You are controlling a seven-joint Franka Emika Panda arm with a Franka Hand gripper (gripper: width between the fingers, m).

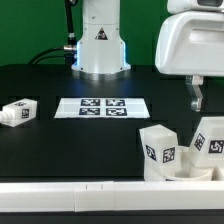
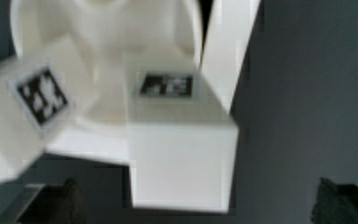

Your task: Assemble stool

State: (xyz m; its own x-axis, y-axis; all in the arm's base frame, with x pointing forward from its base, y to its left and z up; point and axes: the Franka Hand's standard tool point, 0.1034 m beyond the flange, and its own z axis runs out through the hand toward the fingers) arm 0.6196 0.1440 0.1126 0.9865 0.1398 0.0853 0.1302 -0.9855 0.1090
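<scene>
Exterior view: arm (image 1: pixel 195 45) hangs above stool legs (image 1: pixel 160 150), fingers (image 1: pixel 197 97) spread wide.

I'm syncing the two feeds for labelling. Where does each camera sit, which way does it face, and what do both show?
Exterior view: off the arm, across the black table from the robot's white base, facing it over the long white rail; the base and white gripper show, the gripper above white blocky tagged stool legs at the exterior view's right.
Wrist view: on the wrist, looking close at blurred legs; two dark fingertips show, apart.
Shared: those tagged legs.
</scene>
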